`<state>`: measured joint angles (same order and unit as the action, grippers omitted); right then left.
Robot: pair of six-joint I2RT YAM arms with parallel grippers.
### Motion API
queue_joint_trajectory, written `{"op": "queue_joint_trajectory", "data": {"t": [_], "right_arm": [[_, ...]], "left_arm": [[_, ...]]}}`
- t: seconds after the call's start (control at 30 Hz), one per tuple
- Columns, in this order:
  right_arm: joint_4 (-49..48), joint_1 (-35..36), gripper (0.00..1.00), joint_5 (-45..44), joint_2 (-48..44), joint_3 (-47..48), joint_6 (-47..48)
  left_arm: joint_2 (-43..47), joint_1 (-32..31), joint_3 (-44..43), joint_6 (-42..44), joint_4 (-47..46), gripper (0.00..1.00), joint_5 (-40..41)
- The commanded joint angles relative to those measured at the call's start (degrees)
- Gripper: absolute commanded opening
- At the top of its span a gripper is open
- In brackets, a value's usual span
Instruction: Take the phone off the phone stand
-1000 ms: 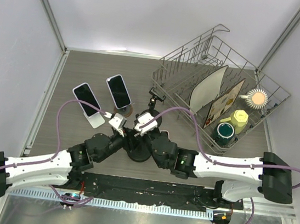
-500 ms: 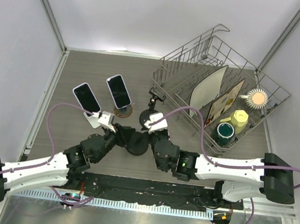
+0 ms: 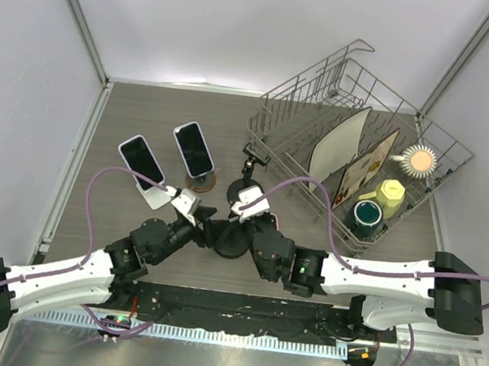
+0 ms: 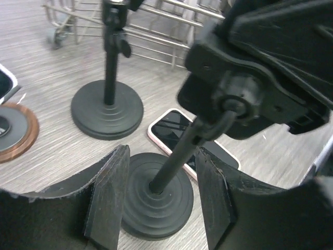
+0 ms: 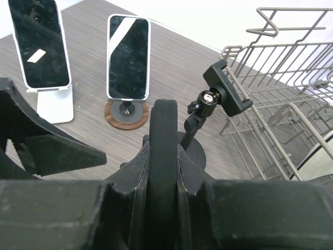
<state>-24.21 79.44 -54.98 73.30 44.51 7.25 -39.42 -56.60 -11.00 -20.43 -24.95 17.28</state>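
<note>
A black phone stand with a round base stands between my arms; it also shows in the top view. My right gripper is shut on the stand's black clamp head. My left gripper is open, with one jaw on each side of the stand's pole, below the clamp head. A pink-edged phone lies flat on the table just behind the base. In the top view the phone is mostly hidden under my right gripper.
A second black stand with an empty clamp stands near the wire dish rack, which holds plates and cups. A phone on a white stand and a phone on a round wooden base stand at the left.
My left gripper swung out to the left, then came back right to the stand's pole. The stand and my right gripper shifted slightly.
</note>
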Motion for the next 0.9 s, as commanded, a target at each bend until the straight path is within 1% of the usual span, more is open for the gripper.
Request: {"op": "queue_joint_trajectory", "data": {"t": [0.0, 0.13, 0.2, 0.37, 0.47, 0.6, 0.7, 0.73, 0.8, 0.83, 0.87], "right_arm": [[0.0, -0.1, 0.01, 3.0, -1.7, 1.7, 0.0], [0.0, -0.1, 0.01, 5.0, -1.8, 1.9, 0.0], [0.1, -0.1, 0.01, 6.3, -1.8, 2.0, -0.1], [0.4, -0.1, 0.01, 7.6, -1.9, 2.3, -0.8], [0.5, -0.1, 0.01, 8.6, -2.1, 2.3, -1.2], [1.2, -0.1, 0.01, 9.1, -2.3, 2.3, -1.4], [1.6, -0.2, 0.01, 9.7, -2.5, 2.2, -1.4], [2.1, 0.0, 0.01, 10.7, -2.4, 2.2, -1.3], [4.9, -0.1, 0.01, 11.4, -1.9, 3.1, -0.7], [6.3, -0.1, 0.01, 11.6, -1.7, 3.6, -0.5], [7.5, 0.0, 0.01, 12.2, -1.5, 4.2, -0.1]], "left_arm": [[-1.1, 0.0, -1.6, 9.0, -5.7, 0.57, -10.1], [-2.9, -0.1, -2.7, 12.2, -6.5, 0.53, -11.7], [-4.1, 0.0, -3.1, 13.5, -7.6, 0.52, -12.1], [-10.3, 0.1, -5.0, 13.7, -11.2, 0.52, -13.7], [-13.8, 0.3, -5.6, 13.6, -13.8, 0.5, -13.5], [-16.5, 0.5, -6.6, 13.3, -15.7, 0.49, -14.6], [-17.7, 0.5, -7.1, 13.0, -15.7, 0.4, -15.2], [-17.8, 0.5, -7.0, 13.0, -15.9, 0.32, -15.1], [-17.5, 0.5, -6.7, 12.6, -15.9, 0.2, -14.9], [-17.4, 0.5, -6.5, 12.5, -15.7, 0.07, -14.5], [-17.1, 0.4, -6.4, 12.2, -15.3, 0.01, -14.1]]}}
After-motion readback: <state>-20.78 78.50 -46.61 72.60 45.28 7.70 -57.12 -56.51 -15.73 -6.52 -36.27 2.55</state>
